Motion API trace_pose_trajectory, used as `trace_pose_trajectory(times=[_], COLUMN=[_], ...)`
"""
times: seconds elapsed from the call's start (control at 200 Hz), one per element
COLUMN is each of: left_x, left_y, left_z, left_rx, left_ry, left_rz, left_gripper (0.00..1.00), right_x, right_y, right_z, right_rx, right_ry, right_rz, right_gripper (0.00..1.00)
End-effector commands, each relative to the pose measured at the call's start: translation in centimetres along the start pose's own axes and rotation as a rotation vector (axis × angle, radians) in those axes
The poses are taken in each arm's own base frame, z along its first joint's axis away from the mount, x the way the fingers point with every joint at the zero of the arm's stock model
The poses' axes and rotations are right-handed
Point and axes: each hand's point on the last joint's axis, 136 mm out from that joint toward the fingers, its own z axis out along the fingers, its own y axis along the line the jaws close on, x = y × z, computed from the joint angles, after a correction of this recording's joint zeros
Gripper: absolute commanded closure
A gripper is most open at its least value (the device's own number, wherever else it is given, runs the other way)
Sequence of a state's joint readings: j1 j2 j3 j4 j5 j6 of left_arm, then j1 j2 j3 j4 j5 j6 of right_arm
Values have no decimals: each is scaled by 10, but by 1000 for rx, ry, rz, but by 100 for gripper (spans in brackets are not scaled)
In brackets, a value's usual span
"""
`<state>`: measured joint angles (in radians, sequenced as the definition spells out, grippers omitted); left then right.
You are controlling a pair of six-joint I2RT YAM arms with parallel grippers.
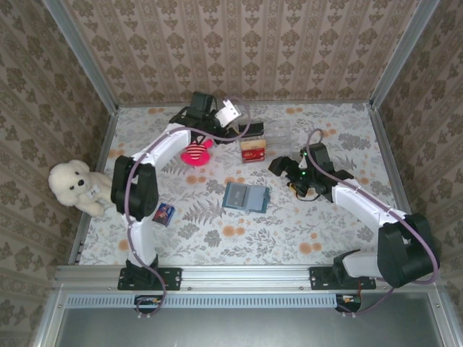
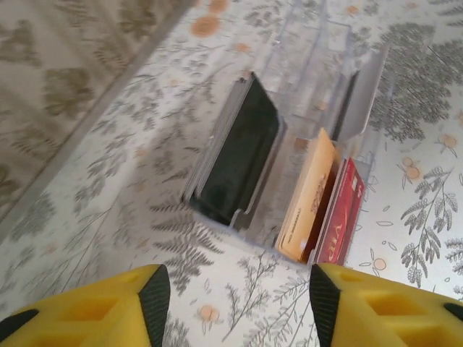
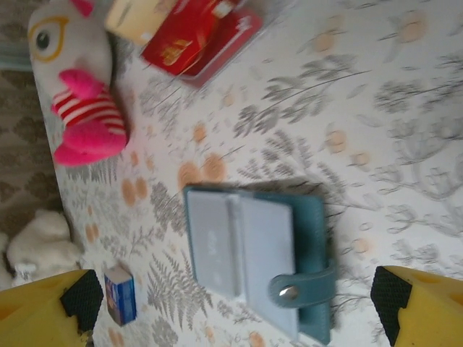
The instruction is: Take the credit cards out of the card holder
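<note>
Jaws of your left gripper (image 2: 239, 303) stand apart and empty above the clear plastic tray (image 1: 278, 131), which lies beyond the teal two-panel card holder (image 3: 246, 249). The thin orange-gold and red credit cards (image 2: 309, 195) sit side by side in that tray. Your right gripper (image 3: 231, 303) hangs near the open holder's right side, fingers wide, gripping nothing.

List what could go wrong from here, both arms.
1. The left claw hangs open near the tray, where the orange card and red card stand on edge, leaning. A careless retreat could clip them and tip them out.
2. The holder lies open and loose on the table under the open right claw. If a card is left inside (cannot tell), pulling it may drag the holder along.
</note>
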<state>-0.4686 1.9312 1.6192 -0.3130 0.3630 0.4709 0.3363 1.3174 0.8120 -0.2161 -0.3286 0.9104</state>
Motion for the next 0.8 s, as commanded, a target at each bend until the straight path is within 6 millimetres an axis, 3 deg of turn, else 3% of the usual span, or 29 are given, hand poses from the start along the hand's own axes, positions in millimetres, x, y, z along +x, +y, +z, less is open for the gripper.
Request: trace_pose_trajectory(times=[0.0,0.085,0.125,0.325,0.35,0.485,0.635,0.795], left_x=[11,30,45,93,98,117,135,138], left_y=[24,27,40,44,43,37,23,14], left_z=[-23,-38,-53,-98,-103,-127,-140,-148], left_rx=[-191,-281,-325,-436,-446,-497,-510,-505], left_ry=[15,58,69,84,84,65,40,23], left_rz=[-163,-252,-317,-523,-541,-647,-771,-889], left_gripper=[34,26,23,6,0,0,0,0], right_x=[7,20,26,60,64,73,80,85], right_y=[15,25,28,44,42,34,23,10], right_z=[-8,2,8,43,48,66,82,89], right_rx=[86,104,115,212,236,344,419,552], right_ry=[-14,5,13,76,83,111,135,151], right_rz=[-131,-180,-199,-309,-322,-358,-374,-433], right_gripper=[2,4,5,9,9,9,9,7])
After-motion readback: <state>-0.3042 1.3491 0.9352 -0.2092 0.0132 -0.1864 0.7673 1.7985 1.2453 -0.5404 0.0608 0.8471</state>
